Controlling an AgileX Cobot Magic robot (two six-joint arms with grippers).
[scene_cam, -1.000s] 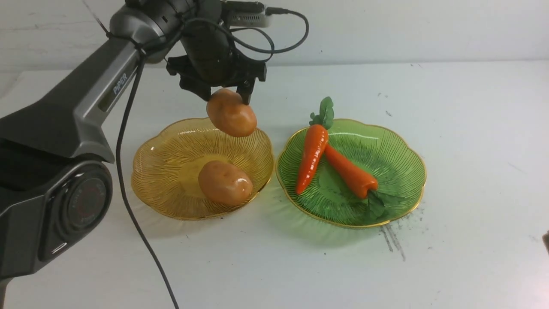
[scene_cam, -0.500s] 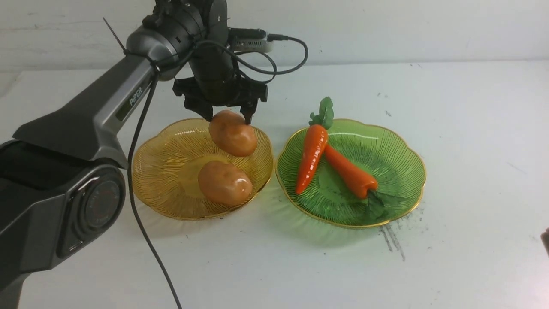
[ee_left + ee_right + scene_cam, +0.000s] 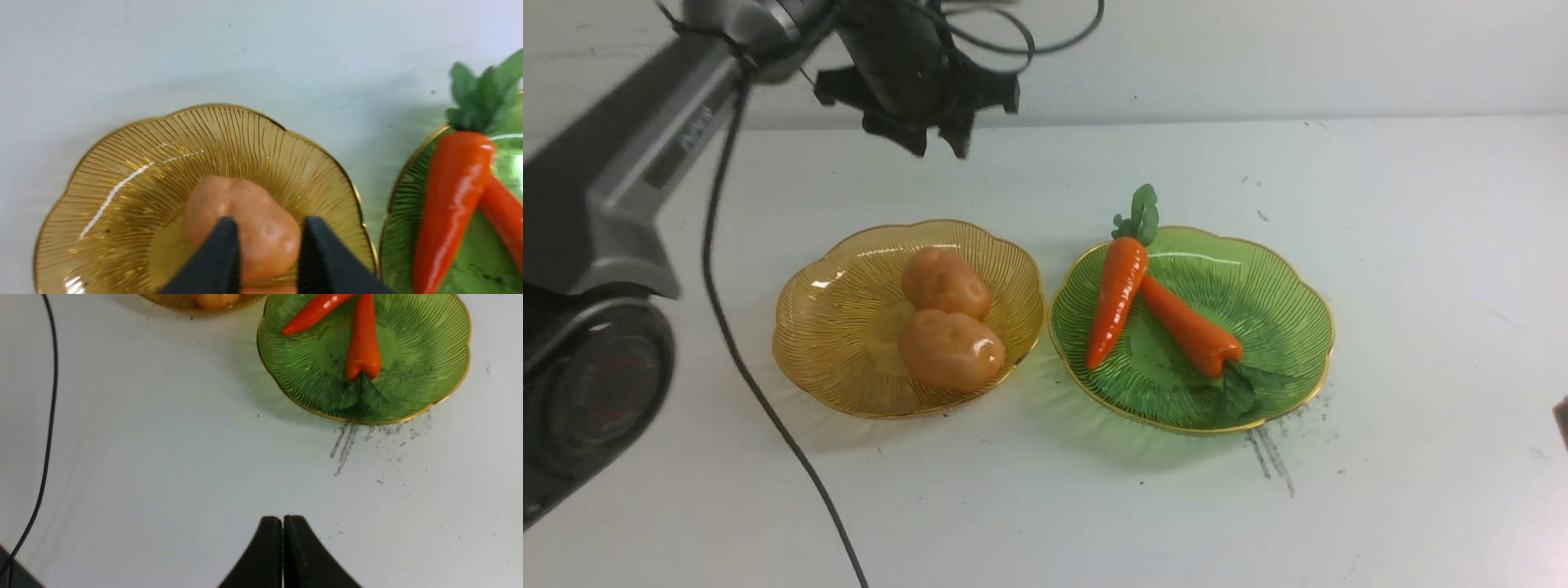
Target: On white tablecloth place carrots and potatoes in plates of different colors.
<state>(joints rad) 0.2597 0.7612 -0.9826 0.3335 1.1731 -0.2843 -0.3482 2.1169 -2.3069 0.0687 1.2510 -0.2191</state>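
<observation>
Nearest the robot, the right end effector [image 3: 282, 519] hangs over bare white tablecloth [image 3: 1045, 506] on the desk. Its two fingers are pressed together with nothing between them. A black cable [image 3: 768, 408] trails across the cloth on the left. Grey scuff streaks [image 3: 1270, 457] mark the cloth just in front of the green plate [image 3: 1282, 327].

The amber plate [image 3: 825, 343] sits just to the left of the green one, and their rims almost touch. It holds both potatoes. The near potato [image 3: 950, 349] lies with its long axis running left to right. The far potato [image 3: 945, 282] touches it from behind, and its long axis slants from far left to near right.

The green plate holds both carrots, which lie in a V. The left carrot [image 3: 1117, 298] runs near to far with its tip toward the robot, and its green leaves [image 3: 1141, 214] stick out over the far rim. The right carrot [image 3: 1188, 327] slants the other way. Its tip points far-left and meets the left carrot, and its leaves [image 3: 1245, 384] lie inside the plate at near right.

Farthest back, the left end effector [image 3: 939, 150] hangs blurred high above the amber plate. Its fingers [image 3: 222, 261] are apart with a narrow gap and hold nothing.
</observation>
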